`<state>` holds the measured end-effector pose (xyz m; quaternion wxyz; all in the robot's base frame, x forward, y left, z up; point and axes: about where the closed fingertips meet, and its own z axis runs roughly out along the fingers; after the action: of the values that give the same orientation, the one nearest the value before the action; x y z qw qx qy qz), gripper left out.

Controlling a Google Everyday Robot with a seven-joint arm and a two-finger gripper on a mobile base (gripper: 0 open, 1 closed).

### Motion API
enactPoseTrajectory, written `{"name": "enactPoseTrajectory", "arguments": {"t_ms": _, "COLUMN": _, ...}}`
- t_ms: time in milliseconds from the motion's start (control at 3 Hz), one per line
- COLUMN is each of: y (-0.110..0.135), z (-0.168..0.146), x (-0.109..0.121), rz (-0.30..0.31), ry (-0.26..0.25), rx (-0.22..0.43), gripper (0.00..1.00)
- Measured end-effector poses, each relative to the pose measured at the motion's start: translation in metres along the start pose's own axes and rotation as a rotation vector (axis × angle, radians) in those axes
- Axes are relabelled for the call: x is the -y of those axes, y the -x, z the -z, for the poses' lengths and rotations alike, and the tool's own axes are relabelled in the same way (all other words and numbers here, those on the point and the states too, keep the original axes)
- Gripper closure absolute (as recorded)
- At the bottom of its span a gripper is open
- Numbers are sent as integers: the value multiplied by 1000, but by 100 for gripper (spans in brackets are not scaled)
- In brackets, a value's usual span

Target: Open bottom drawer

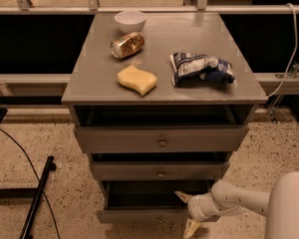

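The bottom drawer (139,216) is the lowest and slimmest grey front of the cabinet. It stands pulled out a little, with a dark gap behind its front panel and a small knob (159,218) at its middle. My gripper (187,212) is at the right part of that front panel, and it is open. One yellowish fingertip (182,196) points over the panel's top edge. The other fingertip (191,228) hangs lower, in front of the panel. My white arm (239,199) reaches in from the lower right.
The middle drawer (159,171) and top drawer (162,139) also stand slightly out. On the cabinet top (189,39) lie a white bowl (130,20), a can (127,45), a yellow sponge (136,79) and a chip bag (202,68). A black stand leg (37,198) crosses the floor at the left.
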<state>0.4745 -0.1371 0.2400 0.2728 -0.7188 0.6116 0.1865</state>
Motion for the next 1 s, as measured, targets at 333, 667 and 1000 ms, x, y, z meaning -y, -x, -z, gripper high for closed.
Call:
{"name": "enactPoseTrajectory", "arguments": {"t_ms": 333, "y": 5, "z": -1, "x": -7, "rz": 3, "ry": 12, "rx": 2, "gripper": 24}}
{"name": "enactPoseTrajectory", "arguments": {"t_ms": 667, "y": 6, "z": -3, "x": -8, "rz": 3, "ry": 15, "rx": 4, "gripper": 47}}
{"name": "enactPoseTrajectory", "arguments": {"t_ms": 1000, "y": 6, "z": 3, "x": -3, "rz": 10, "ry": 0, "rx": -21, "gripper": 70}}
